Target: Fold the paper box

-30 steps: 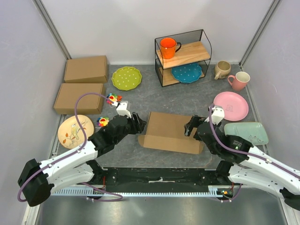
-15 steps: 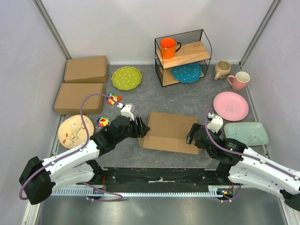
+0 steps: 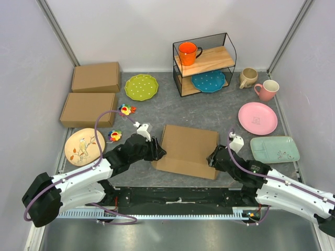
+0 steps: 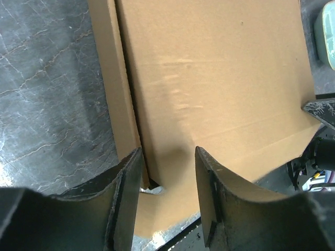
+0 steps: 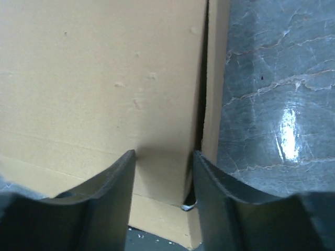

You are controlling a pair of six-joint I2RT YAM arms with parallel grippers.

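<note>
Paper box (image 3: 187,149) lies flat at table (image 3: 157,107) centre. I see left gripper (image 3: 157,151) half open astride its left edge, right gripper (image 3: 212,158) half open astride the right (neither clamps cardboard).

free: bare table (image 3: 172,110) behind paper box (image 3: 187,149) | obstacles: wire shelf (image 3: 205,64) farther back, mint tray (image 3: 275,149) right

Noted: plain brown paper box (image 3: 188,149); grey marbled table (image 3: 157,110); lime dotted plate (image 3: 141,87); orange mug (image 3: 187,52); teal speckled plate (image 3: 208,81); pink plate (image 3: 257,117).
</note>
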